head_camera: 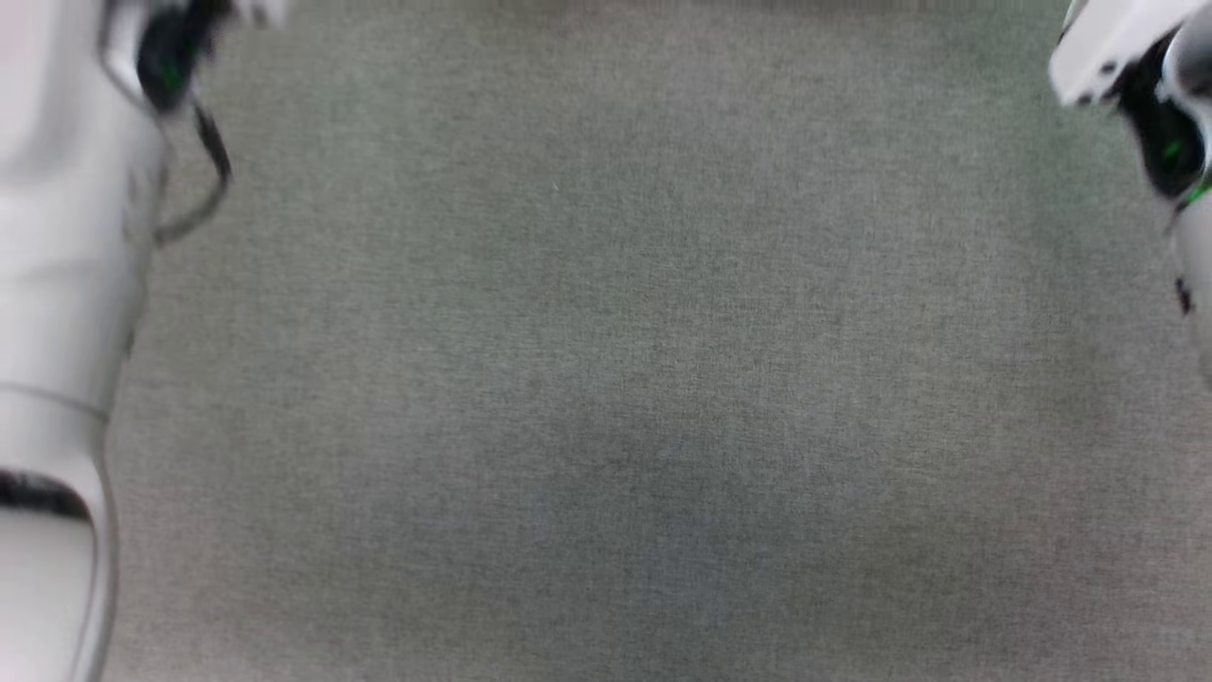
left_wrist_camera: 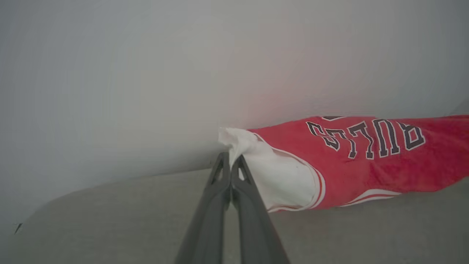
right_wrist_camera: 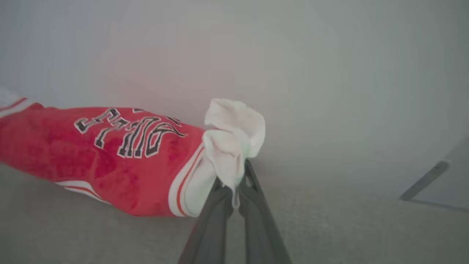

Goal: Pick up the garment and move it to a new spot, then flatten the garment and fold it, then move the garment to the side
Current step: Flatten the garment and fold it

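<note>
Left jaws pinched shut on the tip of one white sleeve (left_wrist_camera: 238, 141). Right jaws shut on the other sleeve (right_wrist_camera: 234, 139), cloth bunched above the tips. The garment (left_wrist_camera: 366, 165) spans between them, red body sagging just over the grey surface (head_camera: 606, 332); I can't tell if it touches. It looks light, limp and stretchy, so I expect droop and swing. Sleeve tips are thin holds; I'd prefer the shoulder seams for flattening. Pale wall (left_wrist_camera: 146, 73) behind.
</note>
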Robot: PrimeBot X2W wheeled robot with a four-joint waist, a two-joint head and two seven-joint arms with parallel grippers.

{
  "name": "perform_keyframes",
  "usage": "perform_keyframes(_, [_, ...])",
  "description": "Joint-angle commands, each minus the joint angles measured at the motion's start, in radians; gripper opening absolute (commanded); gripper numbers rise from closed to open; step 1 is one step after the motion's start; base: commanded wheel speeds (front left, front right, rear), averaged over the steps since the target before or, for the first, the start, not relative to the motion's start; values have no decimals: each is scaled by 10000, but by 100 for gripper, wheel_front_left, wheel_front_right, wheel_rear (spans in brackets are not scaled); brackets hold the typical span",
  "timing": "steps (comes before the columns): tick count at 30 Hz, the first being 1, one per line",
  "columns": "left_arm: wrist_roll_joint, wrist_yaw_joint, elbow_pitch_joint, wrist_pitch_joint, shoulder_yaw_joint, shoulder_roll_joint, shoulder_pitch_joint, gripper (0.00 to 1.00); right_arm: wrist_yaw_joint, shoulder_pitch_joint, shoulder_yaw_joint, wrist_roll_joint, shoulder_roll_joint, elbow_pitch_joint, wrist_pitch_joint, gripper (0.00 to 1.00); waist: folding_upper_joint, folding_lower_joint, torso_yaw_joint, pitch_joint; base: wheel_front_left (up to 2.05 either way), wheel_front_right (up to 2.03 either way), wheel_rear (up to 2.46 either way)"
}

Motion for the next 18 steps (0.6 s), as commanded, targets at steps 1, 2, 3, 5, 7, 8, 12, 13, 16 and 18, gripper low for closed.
perform_keyframes(1, [-259, -31, -99, 282, -149, 156, 446, 0, -15, 354, 194, 479, -89, -98, 481, 0, 0, 0, -2, -610, 0, 0, 0])
perform_keyframes(2, [-475, -32, -151, 559, -245, 242, 781, 0, -15, 631, 382, 859, -139, -247, 813, 0, 0, 0, -26, -773, 0, 0, 0])
perform_keyframes(3, [-629, -32, -233, 836, -374, 356, 1140, 0, -15, 887, 441, 1293, -248, -448, 1087, 0, 0, 0, -59, -944, 0, 0, 0])
perform_keyframes(5, [-1012, -32, -520, 1344, -568, 587, 1811, 0, -15, 1477, 835, 1823, -577, -917, 1749, 0, 0, 0, -103, -1301, 0, 0, 0])
perform_keyframes(7, [-1152, -33, -728, 1561, -661, 727, 2138, 0, -15, 1755, 944, 2116, -764, -1169, 1986, 0, 0, 0, -121, -1490, 0, 0, 0])
perform_keyframes(8, [-1284, -33, -948, 1758, -730, 895, 2460, 0, -15, 2061, 1060, 2364, -954, -1425, 2281, 0, 0, 0, -126, -1658, 0, 0, 0])
perform_keyframes(12, [-1743, 2, -1879, 2222, -671, 1591, 3731, 0, -15, 3286, 1349, 3354, -1658, -2553, 3356, 0, 0, 0, -155, -2254, 0, 0, 0])
perform_keyframes(13, [-1829, 85, -2199, 2318, -623, 1759, 4032, 0, -15, 3574, 1348, 3507, -1869, -2823, 3561, 0, 0, 0, -166, -2381, 0, 0, 0])
perform_keyframes(16, [-2184, 514, -3378, 2725, -485, 2324, 5154, 0, -15, 4498, 1346, 3934, -2358, -3547, 4308, 0, 0, 0, -211, -2763, 0, 0, 0])
perform_keyframes(18, [-2493, 911, -4469, 3050, -340, 2758, 5992, 0, -15, 5077, 1203, 4196, -2609, -3990, 4821, 0, 0, 0, -242, -2958, 0, 0, 0])
